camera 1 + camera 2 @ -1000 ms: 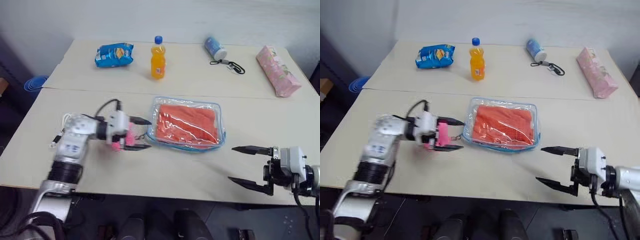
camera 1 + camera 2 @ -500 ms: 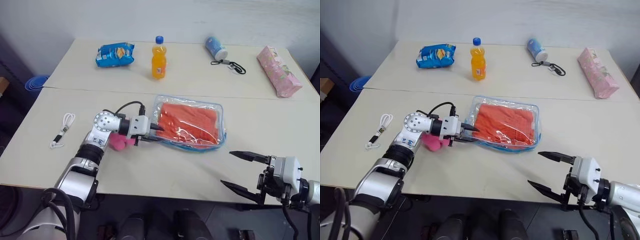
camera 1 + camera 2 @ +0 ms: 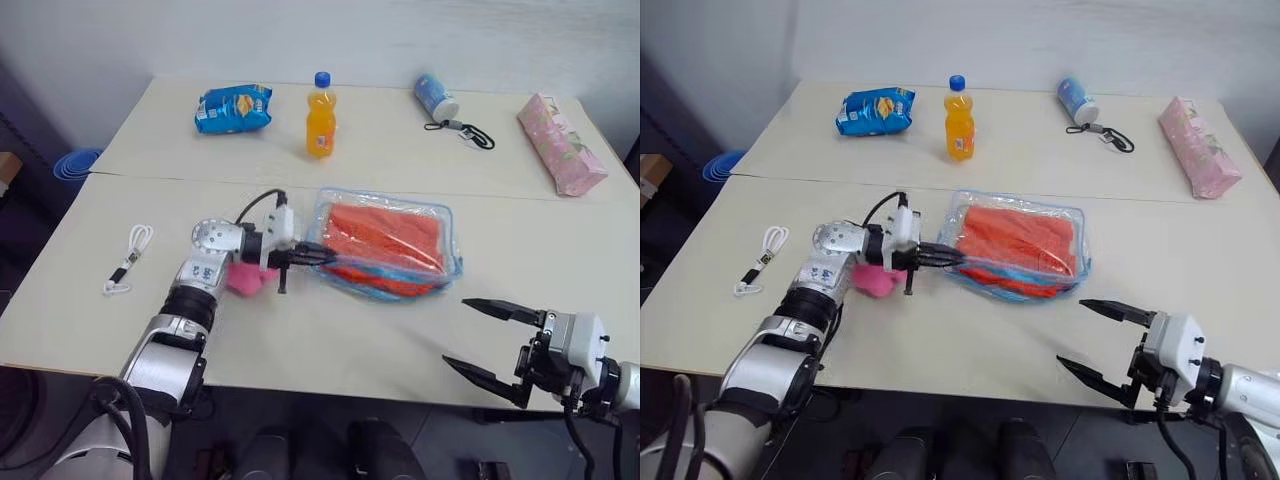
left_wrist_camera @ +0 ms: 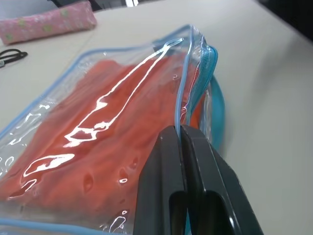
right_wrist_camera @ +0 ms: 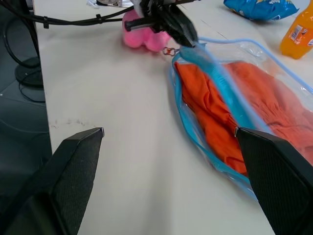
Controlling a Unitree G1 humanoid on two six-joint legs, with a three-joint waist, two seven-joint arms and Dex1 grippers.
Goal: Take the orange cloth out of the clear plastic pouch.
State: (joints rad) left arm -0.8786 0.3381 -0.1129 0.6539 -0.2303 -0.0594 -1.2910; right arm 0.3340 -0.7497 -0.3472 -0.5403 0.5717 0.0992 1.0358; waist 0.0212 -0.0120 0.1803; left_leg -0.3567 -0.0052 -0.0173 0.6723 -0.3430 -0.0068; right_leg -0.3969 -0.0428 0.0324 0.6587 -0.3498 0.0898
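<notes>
Grip status: my left gripper (image 4: 183, 139) is clamped on the upper film of the clear plastic pouch (image 3: 436, 214) at its left edge, lifting that layer so the mouth gapes toward me. My right gripper (image 3: 483, 337) hangs spread wide and empty near the table (image 3: 330, 330) front, ready to enter. Inside, the orange cloth (image 3: 385, 235) lies flat, long axis running left-right across the table.

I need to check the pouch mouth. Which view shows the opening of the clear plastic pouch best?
The right wrist view: the clear plastic pouch gapes along its near blue edge, baring the orange cloth. The left wrist view shows the left gripper pinching the upper edge. The head views show the lifted edge from above.
</notes>
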